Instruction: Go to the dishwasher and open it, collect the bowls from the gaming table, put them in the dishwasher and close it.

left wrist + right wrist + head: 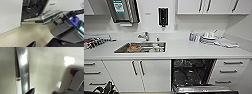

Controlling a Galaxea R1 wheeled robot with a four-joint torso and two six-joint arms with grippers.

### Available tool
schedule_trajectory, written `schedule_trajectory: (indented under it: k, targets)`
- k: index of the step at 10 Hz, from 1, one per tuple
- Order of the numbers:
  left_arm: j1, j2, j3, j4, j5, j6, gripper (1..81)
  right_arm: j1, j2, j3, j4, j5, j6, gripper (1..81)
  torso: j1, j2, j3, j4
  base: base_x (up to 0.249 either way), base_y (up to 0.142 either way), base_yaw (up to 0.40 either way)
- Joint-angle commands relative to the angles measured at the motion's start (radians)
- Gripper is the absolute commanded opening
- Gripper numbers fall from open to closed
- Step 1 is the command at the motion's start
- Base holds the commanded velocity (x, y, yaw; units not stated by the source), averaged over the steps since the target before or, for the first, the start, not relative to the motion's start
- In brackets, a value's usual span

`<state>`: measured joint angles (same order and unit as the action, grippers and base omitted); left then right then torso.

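The dishwasher (191, 72) stands open at the lower right of the head view, its door (204, 89) folded down under the white surface (184, 50), dark racks showing inside. A steel sink (141, 47) sits left of centre with a faucet (144, 36) behind it. In the left wrist view the lowered door (42, 17) hangs above the pale floor (31, 35); whether either hand is open or closed I cannot tell

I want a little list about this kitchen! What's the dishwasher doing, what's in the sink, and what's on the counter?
dishwasher: dark-racked built-in dishwasher, door folded down open
sink: steel sink set in the white counter, holding some items, one orange-brown; too blurry to name
tap: metal tap behind the sink
counter right: small bottles and a pile of pale items
wall: black dispenser
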<state>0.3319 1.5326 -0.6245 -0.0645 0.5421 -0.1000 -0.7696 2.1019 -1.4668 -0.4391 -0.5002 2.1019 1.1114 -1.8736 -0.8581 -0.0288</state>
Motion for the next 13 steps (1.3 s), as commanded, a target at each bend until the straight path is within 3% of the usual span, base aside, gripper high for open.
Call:
schedule_trajectory:
  k: [1, 3, 5, 6, 8, 10, 11, 13]
  targets:
    - [-0.057, -0.006, 0.006, -0.006, 0.015, 0.005, 81.1, 0.134, -0.154, 0.083, 0.013, 0.015, -0.011, 81.1, 0.000, 0.000, 0.000, 0.000, 0.000, 0.000, 0.000]
    - [-0.009, 0.009, -0.037, -0.003, 0.015, 0.008, 81.1, 0.134, -0.225, 0.125, -0.042, 0.074, -0.126, 81.1, 0.000, 0.000, 0.000, 0.000, 0.000, 0.000, 0.000]
    - [0.095, 0.017, -0.113, 0.002, 0.004, 0.014, 81.1, 0.120, -0.235, 0.161, -0.166, 0.098, -0.422, 81.1, 0.000, 0.000, 0.000, 0.000, 0.000, 0.000, 0.000]
    - [0.152, 0.028, -0.171, 0.002, -0.013, 0.016, 81.1, 0.086, -0.222, 0.160, -0.190, 0.100, -0.575, 81.1, 0.000, 0.000, 0.000, 0.000, 0.000, 0.000, 0.000]
    - [0.290, 0.038, -0.224, 0.076, -0.164, 0.020, 81.1, 0.023, -0.227, 0.197, -0.190, 0.159, -0.838, 81.1, 0.000, 0.000, 0.000, 0.000, 0.000, 0.000, 0.000]
    - [0.414, 0.072, -0.302, 0.120, -0.253, 0.020, 81.1, -0.033, -0.268, 0.287, -0.193, 0.227, -1.057, 81.1, 0.000, 0.000, 0.000, 0.000, 0.000, 0.000, 0.000]
    - [0.488, 0.089, -0.342, 0.139, -0.308, 0.020, 81.1, -0.056, -0.276, 0.315, -0.193, 0.229, -1.132, 81.1, 0.000, 0.000, 0.000, 0.000, 0.000, 0.000, 0.000]
    - [0.622, 0.110, -0.415, 0.157, -0.461, 0.020, 81.1, -0.096, -0.277, 0.343, -0.194, 0.229, -1.206, 81.1, 0.000, 0.000, 0.000, 0.000, 0.000, 0.000, 0.000]
